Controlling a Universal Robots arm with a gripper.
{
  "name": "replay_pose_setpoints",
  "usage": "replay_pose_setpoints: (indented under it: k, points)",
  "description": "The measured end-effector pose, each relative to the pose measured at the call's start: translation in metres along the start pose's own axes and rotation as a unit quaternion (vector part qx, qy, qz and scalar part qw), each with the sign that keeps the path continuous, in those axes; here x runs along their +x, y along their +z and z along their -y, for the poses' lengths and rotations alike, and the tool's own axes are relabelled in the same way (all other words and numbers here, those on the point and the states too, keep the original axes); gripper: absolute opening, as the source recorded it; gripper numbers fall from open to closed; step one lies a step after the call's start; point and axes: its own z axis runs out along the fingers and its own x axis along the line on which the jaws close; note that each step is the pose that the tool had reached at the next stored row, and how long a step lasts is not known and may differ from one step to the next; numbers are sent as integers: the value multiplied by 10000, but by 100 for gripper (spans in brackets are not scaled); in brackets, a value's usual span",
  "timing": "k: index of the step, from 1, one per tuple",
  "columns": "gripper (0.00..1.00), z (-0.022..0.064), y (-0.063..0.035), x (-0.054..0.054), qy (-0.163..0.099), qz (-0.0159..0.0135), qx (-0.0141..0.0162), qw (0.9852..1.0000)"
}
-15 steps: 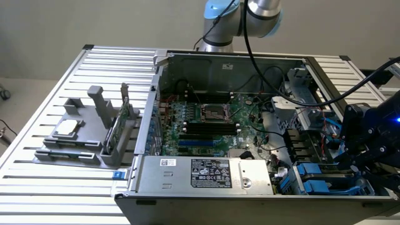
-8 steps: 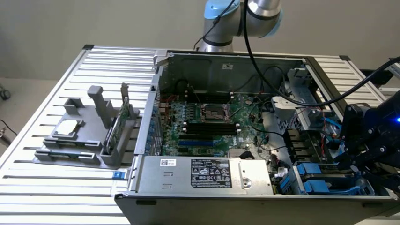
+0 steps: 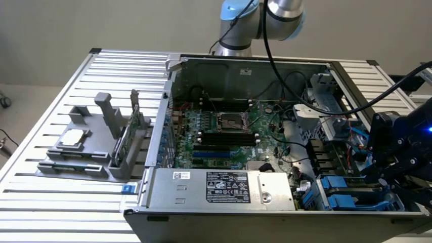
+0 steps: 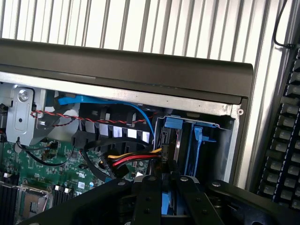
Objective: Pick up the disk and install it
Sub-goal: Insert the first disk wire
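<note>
Right now the tool (image 4: 164, 199) sits low at the drive bay corner of the open computer case (image 3: 169, 81), at the exterior view's right, with its two dark fingers (image 4: 146, 197) drawn close together around a strip of bright blue that shows between them. That blue strip looks like the edge of the disk's (image 4: 165, 202) carrier, so my reading is that the tool is clamped on the disk and holds it on edge just above the bay. Little of the drive's metal face can be seen, so the grip depth is hard to judge.

Ahead of the fingers in the wrist view stands the bay (image 4: 197, 140) with blue plastic rails, and a bundle of red, yellow and black cables (image 4: 131, 161) ends just beside the slot. A blue data cable (image 4: 140, 117) arcs over the same area.

Doing this step well probably means keeping the carrier square to the rails so both sides enter together, rather than one corner catching. The cable bundle is the main hazard: it lies near enough to be pinched or pushed under the drive. A slow, straight descent with the grip kept firm seems wise, since a tilted carrier could jam in the plastic guides. In the exterior view more blue carriers (image 3: 337, 195) sit in the neighbouring bay positions, close to the black wrist.
</note>
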Motion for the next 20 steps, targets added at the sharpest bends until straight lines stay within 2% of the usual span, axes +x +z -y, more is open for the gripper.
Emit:
replay_pose_setpoints:
  k: [20]
  points:
    - [18,0,0,0,0,0,0,10000]
